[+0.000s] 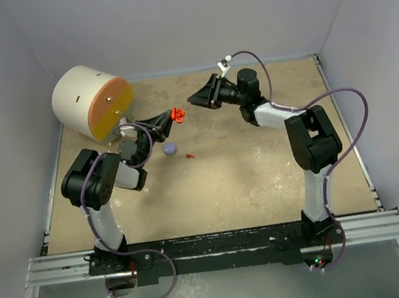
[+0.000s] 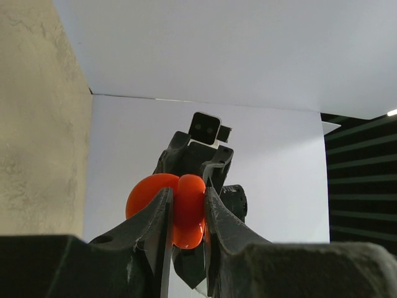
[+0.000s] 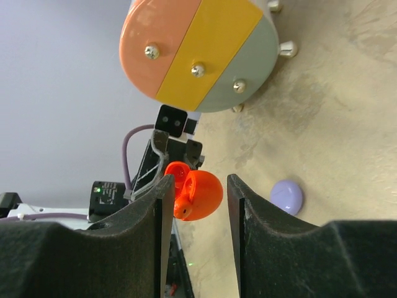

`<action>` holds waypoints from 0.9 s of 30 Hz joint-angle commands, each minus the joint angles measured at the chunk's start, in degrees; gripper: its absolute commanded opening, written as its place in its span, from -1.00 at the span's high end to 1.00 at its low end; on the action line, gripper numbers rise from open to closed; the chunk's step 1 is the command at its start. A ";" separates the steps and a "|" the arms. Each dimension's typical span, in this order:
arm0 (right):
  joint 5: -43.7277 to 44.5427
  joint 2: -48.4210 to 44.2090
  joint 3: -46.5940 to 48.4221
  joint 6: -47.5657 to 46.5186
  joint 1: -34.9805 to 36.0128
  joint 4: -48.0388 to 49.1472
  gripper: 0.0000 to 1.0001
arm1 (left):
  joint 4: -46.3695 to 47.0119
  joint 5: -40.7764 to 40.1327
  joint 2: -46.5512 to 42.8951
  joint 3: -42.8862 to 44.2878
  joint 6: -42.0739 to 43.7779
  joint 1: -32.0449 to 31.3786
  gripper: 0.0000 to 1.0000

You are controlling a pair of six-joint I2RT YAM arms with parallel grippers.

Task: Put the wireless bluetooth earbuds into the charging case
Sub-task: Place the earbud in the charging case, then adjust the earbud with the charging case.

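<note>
My left gripper (image 1: 169, 118) is shut on a red-orange round charging case (image 1: 176, 114) and holds it above the table. The case is hinged open, its two halves showing in the left wrist view (image 2: 180, 205) and the right wrist view (image 3: 201, 195). My right gripper (image 1: 193, 100) is open and empty, pointing at the case from just to its right without touching it. One tiny red earbud (image 1: 190, 154) lies on the table. A closed lavender case (image 1: 170, 149) rests near it, also in the right wrist view (image 3: 286, 197). The other earbuds are out of sight.
A large cream drum with an orange, yellow and grey face (image 1: 90, 102) stands at the back left, close behind my left arm; it also shows in the right wrist view (image 3: 198, 53). Grey walls enclose the tan tabletop (image 1: 262, 177).
</note>
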 commanded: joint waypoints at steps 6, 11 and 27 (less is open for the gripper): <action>27.87 -8.63 8.75 -29.89 0.57 -26.69 0.13 | 8.93 -1.27 1.90 2.32 -0.11 -0.35 1.00; 44.59 -10.31 6.74 -37.85 5.44 -33.26 0.10 | 3.87 -3.10 2.52 3.24 2.37 -0.31 1.00; 54.17 -7.93 2.39 -42.88 12.25 -33.57 -0.21 | 3.17 -5.94 8.73 6.16 1.28 -0.57 1.00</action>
